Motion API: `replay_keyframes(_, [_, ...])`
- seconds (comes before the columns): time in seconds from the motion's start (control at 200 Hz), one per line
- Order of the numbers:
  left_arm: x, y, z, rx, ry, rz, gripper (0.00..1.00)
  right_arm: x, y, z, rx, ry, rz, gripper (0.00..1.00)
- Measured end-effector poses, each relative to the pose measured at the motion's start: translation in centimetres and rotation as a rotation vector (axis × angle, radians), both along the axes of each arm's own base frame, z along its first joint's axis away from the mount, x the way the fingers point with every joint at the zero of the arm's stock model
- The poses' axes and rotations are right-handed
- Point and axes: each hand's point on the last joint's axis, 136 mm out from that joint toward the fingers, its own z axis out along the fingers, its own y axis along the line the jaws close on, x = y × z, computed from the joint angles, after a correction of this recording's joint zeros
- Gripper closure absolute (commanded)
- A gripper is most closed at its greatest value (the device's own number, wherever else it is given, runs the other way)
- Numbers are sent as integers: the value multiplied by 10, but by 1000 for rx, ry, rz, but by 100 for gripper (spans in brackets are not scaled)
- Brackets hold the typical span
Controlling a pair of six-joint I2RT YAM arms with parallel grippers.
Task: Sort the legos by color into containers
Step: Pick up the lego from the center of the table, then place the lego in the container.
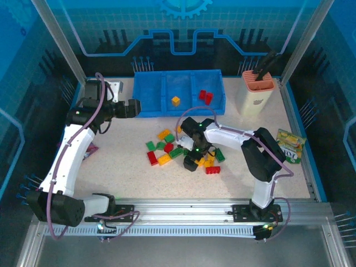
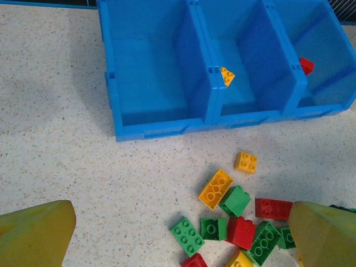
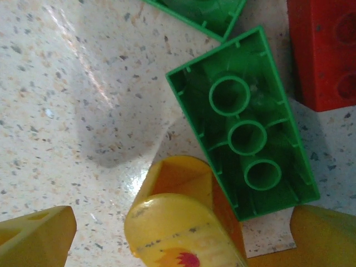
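Right gripper (image 3: 181, 239): fingers spread, one at each lower corner of the right wrist view, low over the speckled table (image 3: 67, 83). Between them lies a rounded yellow piece (image 3: 172, 222) with a small flame mark. A gap separates it from the left-hand finger; contact on the other side cannot be judged. An upturned green brick (image 3: 245, 122), three tubes exposed, touches this piece. Beyond it, a red brick (image 3: 325, 53) is cut off by the frame edge.

The top view places this gripper on the right part of the scattered legos (image 1: 167, 150) at mid-table; there the wrist hides its jaws.

Left gripper (image 2: 181, 236): spread wide, fingertips at the lower corners of the left wrist view, loose red, green and yellow bricks between and beyond them. In the top view it hangs just beside the left end of the blue tray (image 1: 149, 94), apart from the pile.

Tray contents:
- Left compartment: bare blue floor.
- Middle compartment: one yellow-orange brick (image 1: 176, 100).
- Right compartment: two red bricks (image 1: 206, 96) in the top view; the left wrist view gives one red corner past the divider.

A cream holder (image 1: 256, 97) with an orange top stands right of the tray; the dark items in it are hard to make out. A green-yellow packet (image 1: 290, 146) lies near the right edge. A second packet (image 1: 92, 149) is mostly hidden beneath the left arm.
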Motion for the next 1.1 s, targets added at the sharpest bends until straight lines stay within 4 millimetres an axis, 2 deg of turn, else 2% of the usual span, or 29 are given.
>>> replay_keyframes(0.11, [1, 0, -3, 2, 8, 0, 0, 1, -6, -4, -30, -16, 7, 10])
replay_keyframes(0.275, [2, 0, -3, 2, 9, -1, 1, -3, -15, -11, -65, -14, 9, 26])
replay_keyframes(0.42, [1, 0, -3, 3, 9, -1, 0, -3, -18, -17, -92, -11, 4, 54])
replay_keyframes(0.475, [2, 0, -3, 3, 9, 0, 1, -2, -18, -17, -94, -15, 10, 61])
replay_keyframes(0.665, [2, 1, -3, 4, 9, 2, 0, -6, -18, -11, -95, 0, -2, 68])
replay_keyframes(0.771, [2, 2, -3, 8, 8, 3, 0, 0, -12, 12, -51, -24, -16, 68])
replay_keyframes(0.861, [2, 3, -3, 10, 8, 5, 1, 23, -2, 48, 42, -75, -57, 68])
replay_keyframes(1.006, [3, 8, -4, 12, 8, 20, 1, 92, 5, 103, 181, -239, -164, 69])
replay_keyframes(1.101, [4, 12, -4, 16, 7, 34, 1, 136, 7, 123, 227, -342, -218, 69])
